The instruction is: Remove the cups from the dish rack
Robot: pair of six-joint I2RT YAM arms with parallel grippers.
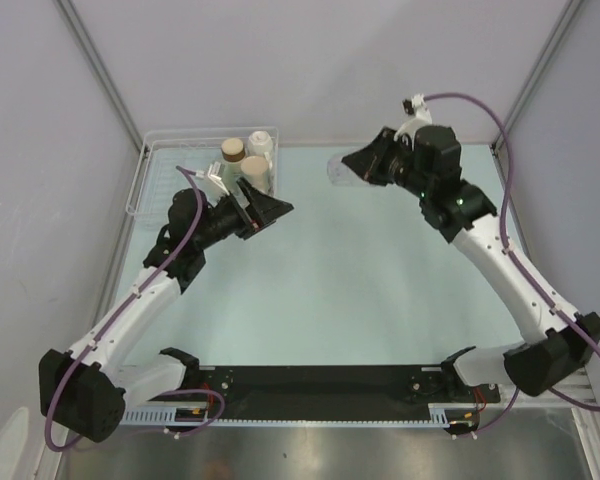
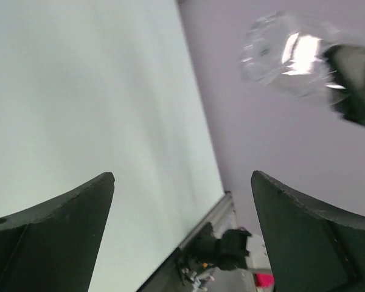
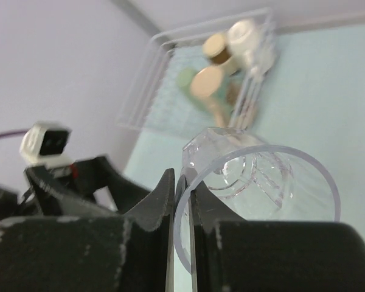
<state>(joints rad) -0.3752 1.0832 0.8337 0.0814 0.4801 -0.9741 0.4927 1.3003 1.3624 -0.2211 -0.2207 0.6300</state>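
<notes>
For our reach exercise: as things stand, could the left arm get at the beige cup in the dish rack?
Probably yes. Its fingers are open and empty beside the beige cup at the right end of the dish rack, nothing between; but they point away from the rack, so they must turn.

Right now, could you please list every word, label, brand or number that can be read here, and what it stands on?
No text can be read in any view.
The clear cup held by the right gripper and the cups in the dish rack show no print.
The white strips at the near edge carry fine ticks, too small to read.
A pink patch in the left wrist view is too blurred.
</notes>
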